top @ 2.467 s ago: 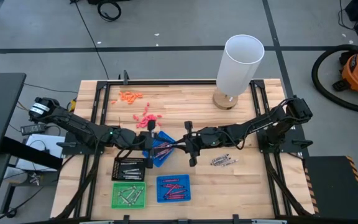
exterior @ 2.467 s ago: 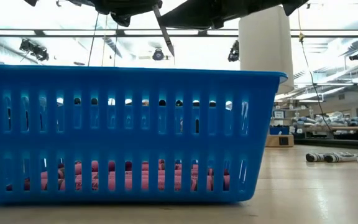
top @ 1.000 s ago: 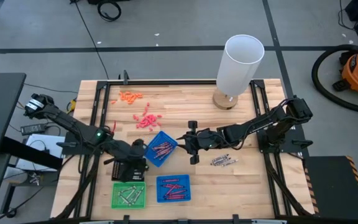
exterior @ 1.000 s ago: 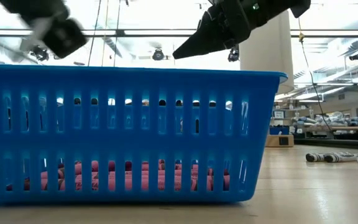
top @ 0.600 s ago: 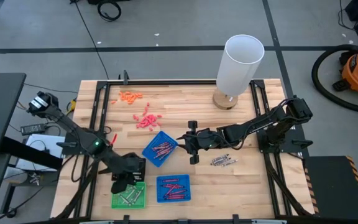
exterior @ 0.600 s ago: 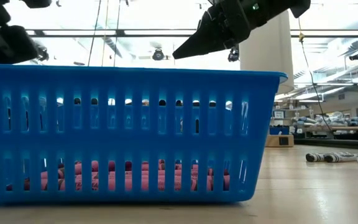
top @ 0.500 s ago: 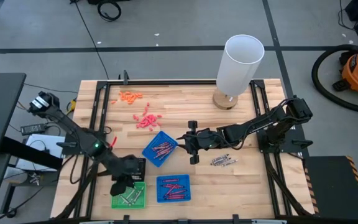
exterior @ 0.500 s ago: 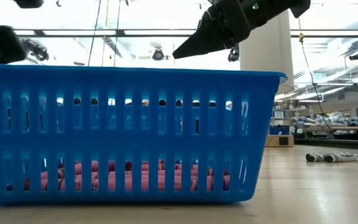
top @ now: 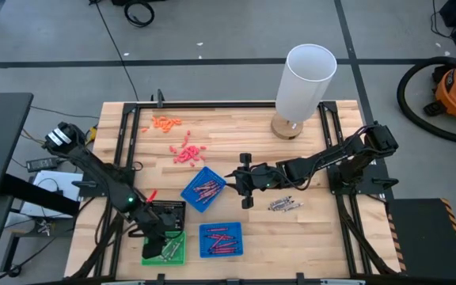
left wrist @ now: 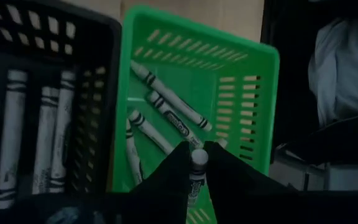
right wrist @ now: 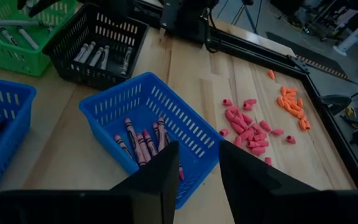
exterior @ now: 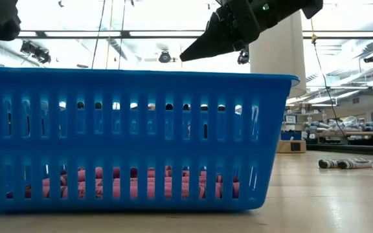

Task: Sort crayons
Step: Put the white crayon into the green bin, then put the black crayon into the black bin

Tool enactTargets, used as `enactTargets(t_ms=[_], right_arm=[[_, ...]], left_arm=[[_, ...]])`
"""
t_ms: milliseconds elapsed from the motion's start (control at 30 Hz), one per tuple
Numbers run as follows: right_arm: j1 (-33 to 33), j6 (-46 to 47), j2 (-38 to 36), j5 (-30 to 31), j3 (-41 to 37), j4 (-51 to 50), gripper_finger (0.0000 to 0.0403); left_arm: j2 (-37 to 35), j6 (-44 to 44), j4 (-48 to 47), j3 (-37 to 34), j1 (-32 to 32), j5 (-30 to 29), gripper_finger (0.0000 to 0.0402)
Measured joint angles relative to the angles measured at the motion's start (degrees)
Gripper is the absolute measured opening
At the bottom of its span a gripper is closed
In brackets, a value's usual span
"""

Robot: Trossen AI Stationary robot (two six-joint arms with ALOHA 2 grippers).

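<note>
My left gripper (left wrist: 197,152) hangs over the green tray (left wrist: 253,50), shut on a grey crayon (left wrist: 197,169). That tray (top: 176,255) stands at the near edge and holds several grey crayons. Beside it, the black tray (top: 169,212) also holds grey crayons. My right gripper (right wrist: 199,168) stands open above the tilted blue tray (right wrist: 142,106), with nothing between its fingers. Red crayons lie in that tray (top: 204,188) and in the near blue tray (top: 221,240). Loose grey crayons (top: 285,205) lie on the table to the right. My left gripper pinches the grey crayon between its two fingertips, near one end (left wrist: 198,158), which shows in the gap. The fingers slant downward toward the green tray. The crayon runs back between the fingers and is being lowered toward the tray.
Salmon-pink bits (top: 187,152) and orange bits (top: 165,123) lie at the far left of the table. A tall white cylinder (top: 307,79) stands at the far right. The low view is filled by the near blue tray's wall (exterior: 135,139).
My left gripper has swung from over the tilted blue tray toward the table's near edge and a little left, sinking and rolling at the wrist. It now hangs over the green tray. My right gripper has opened.
</note>
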Motion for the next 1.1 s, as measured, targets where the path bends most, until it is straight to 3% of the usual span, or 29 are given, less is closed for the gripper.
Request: enactTargets(t_ms=[367, 667, 1100], right_arm=[[-0.07, 0.24, 0.00, -0.08, 0.00, 0.00, 0.0121], [-0.15, 0.70, 0.00, -0.22, 0.00, -2.94, 0.0121], [-0.13, 10.65, 0.00, -1.04, 0.00, -25.99, 0.0121]], left_arm=[[-0.48, -0.13, 0.53, 0.00, 1.12, 3.00, 0.0138], [-5.69, 9.79, 3.53, 0.02, 4.79, 1.59, 0.0127], [-8.64, 28.85, 3.56, 0.02, 11.85, -4.83, 0.0125]])
